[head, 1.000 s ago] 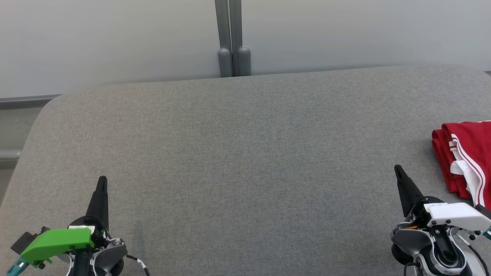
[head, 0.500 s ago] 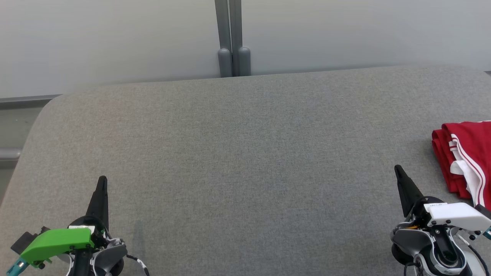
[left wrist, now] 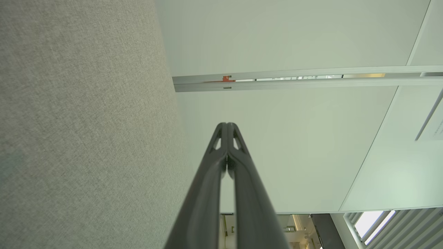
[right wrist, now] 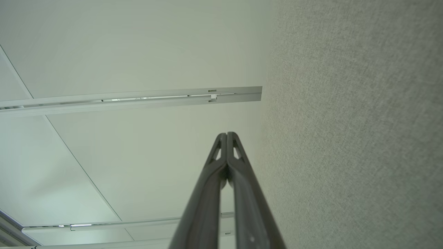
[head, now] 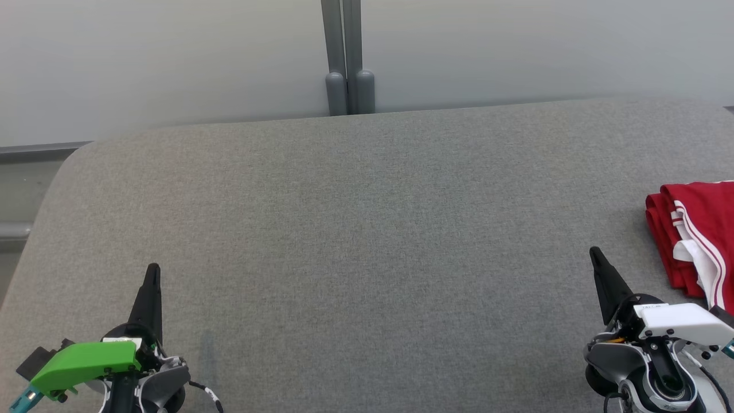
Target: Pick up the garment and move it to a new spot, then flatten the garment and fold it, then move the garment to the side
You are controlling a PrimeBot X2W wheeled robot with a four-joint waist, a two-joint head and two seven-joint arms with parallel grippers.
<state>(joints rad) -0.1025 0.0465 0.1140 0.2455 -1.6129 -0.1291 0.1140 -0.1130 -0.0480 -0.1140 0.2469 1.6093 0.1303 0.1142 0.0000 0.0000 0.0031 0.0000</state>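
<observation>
Garment runs off the right edge; left claw and right claw pinched together, empty.

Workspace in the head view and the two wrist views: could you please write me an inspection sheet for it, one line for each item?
Surface: grey fabric surface, flat, with a rounded far-left corner.
Job's things: red garment with white stripes, lying in layers at the right edge of the head view, partly cut off by the frame.
Clutter: nothing seen.
Grippers: left gripper shut, holding nothing, low at the left; right gripper shut, holding nothing, low at the right, near the garment but apart from it.
Cables: black-and-white cable beside the left wrist.
Surroundings: pale wall panels behind the surface, with two grey posts between them.
</observation>
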